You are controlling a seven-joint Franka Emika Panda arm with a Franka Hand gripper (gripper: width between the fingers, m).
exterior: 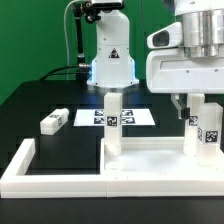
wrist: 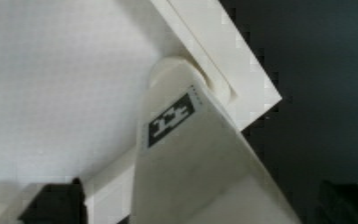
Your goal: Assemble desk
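Leg: small white plastic tagged block leg [exterior: 207, 130], upright on the white rimmed rectangular plastic tabletop slab [exterior: 150, 160], long axis vertical.
Claw: gripper [exterior: 195, 106] straddles the leg from directly above; it is not clamped.

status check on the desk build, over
tool around upright leg at the exterior view's right, grip open. second leg upright on tabletop. third leg lying loose. no obstruction seen.

white rounded arm [exterior: 190, 55], black fingers [wrist: 51, 203], black cable [exterior: 72, 40], warning triangle [exterior: 113, 56]
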